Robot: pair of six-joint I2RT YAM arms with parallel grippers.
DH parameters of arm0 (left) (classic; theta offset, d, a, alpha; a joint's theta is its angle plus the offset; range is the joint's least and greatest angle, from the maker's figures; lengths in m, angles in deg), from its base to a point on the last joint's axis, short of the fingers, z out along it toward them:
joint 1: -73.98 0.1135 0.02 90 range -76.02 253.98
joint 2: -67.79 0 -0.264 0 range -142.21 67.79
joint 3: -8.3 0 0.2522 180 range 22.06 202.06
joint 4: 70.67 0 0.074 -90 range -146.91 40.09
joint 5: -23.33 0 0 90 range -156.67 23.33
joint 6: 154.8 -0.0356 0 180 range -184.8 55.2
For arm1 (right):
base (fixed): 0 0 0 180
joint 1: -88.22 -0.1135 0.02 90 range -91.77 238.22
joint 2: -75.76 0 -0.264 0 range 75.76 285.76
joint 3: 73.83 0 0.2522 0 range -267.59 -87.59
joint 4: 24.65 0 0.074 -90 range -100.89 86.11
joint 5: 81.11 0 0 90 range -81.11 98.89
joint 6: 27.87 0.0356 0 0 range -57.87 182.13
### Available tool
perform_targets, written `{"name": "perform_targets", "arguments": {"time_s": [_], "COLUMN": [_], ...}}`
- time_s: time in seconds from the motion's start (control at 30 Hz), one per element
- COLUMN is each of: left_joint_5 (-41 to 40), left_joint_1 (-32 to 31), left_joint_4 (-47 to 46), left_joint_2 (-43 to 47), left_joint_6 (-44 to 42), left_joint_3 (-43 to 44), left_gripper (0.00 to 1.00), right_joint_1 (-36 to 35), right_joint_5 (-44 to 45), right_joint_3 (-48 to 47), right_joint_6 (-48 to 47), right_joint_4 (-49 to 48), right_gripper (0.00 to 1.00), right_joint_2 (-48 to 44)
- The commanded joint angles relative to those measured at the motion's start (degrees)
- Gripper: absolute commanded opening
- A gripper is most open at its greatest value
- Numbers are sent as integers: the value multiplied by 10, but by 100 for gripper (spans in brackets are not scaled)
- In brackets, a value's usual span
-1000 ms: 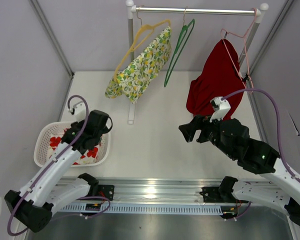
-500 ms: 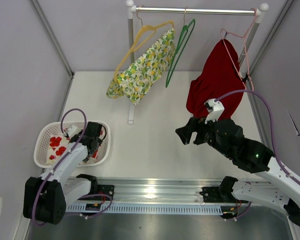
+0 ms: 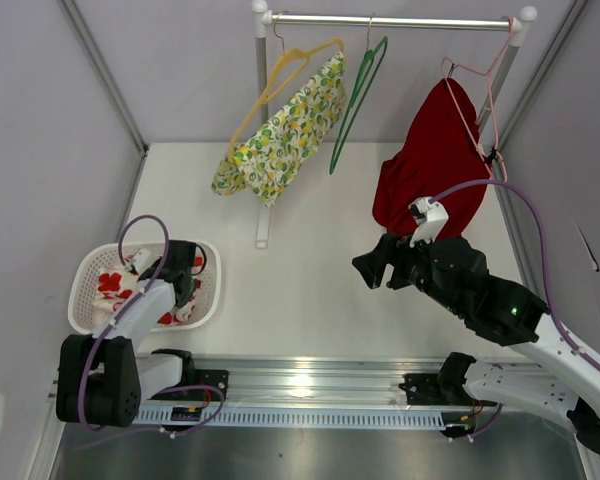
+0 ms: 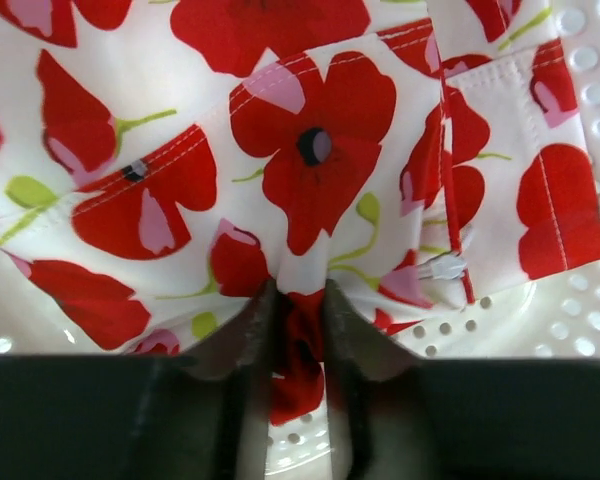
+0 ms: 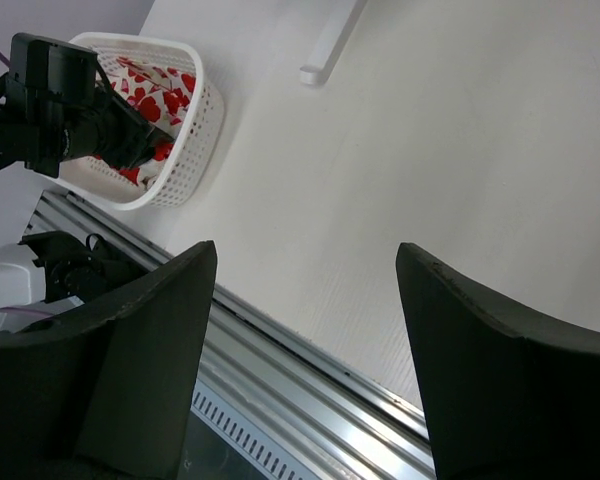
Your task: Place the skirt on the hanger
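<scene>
far left, my left pincer [image 4: 298, 305] is almost closed, pinching a fold of the poppy-print skirt [image 4: 310, 150] down in the white basket [image 3: 77, 295]; lifting and hanging are not yet done; the green hanger [image 3: 357, 90] hangs bare on the rail [image 3: 400, 20]; my right pincer [image 3: 370, 268] gapes wide, empty.

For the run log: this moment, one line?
left end effector: shut on poppy skirt in basket | right end effector: open | green hanger: empty
</scene>
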Motion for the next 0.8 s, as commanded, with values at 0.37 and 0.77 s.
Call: {"name": "perform_targets", "arguments": {"time_s": [0.37,0.77], "left_joint_5": [2,9], "left_joint_1": [20,-13], "left_joint_4": [93,109], "left_joint_2": [127,143], "left_joint_6": [-91,-194], "left_joint_3": [142,350], "left_gripper": [0,0], "right_joint_1": [3,7], "right_joint_5": [-21,-30], "right_joint_3": [-3,-26], "right_joint_6": [3,-5], "right_joint_4": [-31,-40], "right_gripper": [74,74], "right_joint_2": [13,42]}}
